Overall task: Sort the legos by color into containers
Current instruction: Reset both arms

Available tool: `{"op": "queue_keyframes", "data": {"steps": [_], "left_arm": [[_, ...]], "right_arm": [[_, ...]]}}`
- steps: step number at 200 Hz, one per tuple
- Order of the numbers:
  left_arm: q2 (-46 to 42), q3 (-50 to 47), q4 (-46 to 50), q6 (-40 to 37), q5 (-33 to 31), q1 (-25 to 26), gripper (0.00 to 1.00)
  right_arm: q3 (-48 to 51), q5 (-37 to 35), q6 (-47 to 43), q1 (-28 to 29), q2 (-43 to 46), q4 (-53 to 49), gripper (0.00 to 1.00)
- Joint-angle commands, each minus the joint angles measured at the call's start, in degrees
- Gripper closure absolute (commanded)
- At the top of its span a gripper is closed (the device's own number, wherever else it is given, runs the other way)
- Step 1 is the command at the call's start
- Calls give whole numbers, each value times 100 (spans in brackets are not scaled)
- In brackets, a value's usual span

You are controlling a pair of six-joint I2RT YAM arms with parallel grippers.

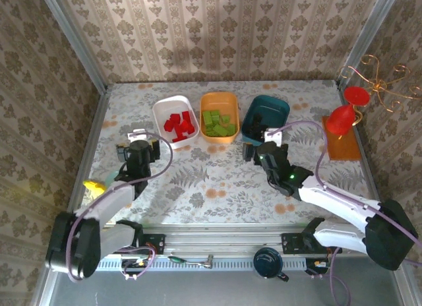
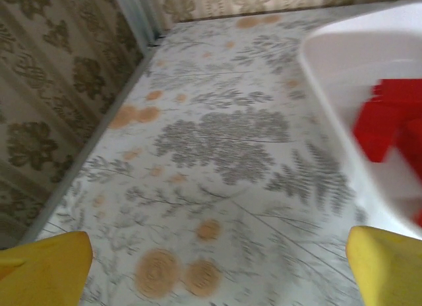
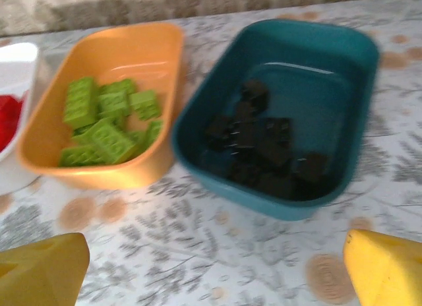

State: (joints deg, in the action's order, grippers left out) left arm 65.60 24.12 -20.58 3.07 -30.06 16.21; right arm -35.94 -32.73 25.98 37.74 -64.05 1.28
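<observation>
Gaping empty: left claw (image 2: 214,273), right claw (image 3: 214,270) | red goblet (image 1: 341,119) right of teal tub (image 1: 280,107)

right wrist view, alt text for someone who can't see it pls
A teal tub of black legos sits beside an orange tub of green legos on a floral table. The open right gripper shows yellow fingertips at both bottom corners.
</observation>
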Motion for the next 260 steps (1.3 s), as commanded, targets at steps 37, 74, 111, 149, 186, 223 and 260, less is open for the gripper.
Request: {"op": "queue_keyframes", "data": {"steps": [37,74,111,149,186,223,260], "left_arm": [[1540,54,-2001,-978,1359,-1019,0],[2287,-382,-3584,-756,2433,-1281,0],[2348,-172,-3210,-620,2634,-1476,0],[2359,-417,-3725,-437,1592,-1348,0],[2384,-272,-3485,-591,1893,-1324,0],[2391,-283,-3490,-593,1906,-1322,0],[2387,-275,-3490,-597,1900,-1322,0]], "right_arm": [[588,14,-755,-785,1062,57,0],[974,466,-1728,-1632,1423,889,0],[1953,1293,-2326,-2661,1196,2732,0],[1940,1246,-2613,-2900,-18,3794,0],[1663,1633,-2685,-3056,-1308,4641,0],[1440,1955,-2586,-3255,-2002,4815,0],[1329,2023,-2301,-3509,-2404,4963,0]]}}
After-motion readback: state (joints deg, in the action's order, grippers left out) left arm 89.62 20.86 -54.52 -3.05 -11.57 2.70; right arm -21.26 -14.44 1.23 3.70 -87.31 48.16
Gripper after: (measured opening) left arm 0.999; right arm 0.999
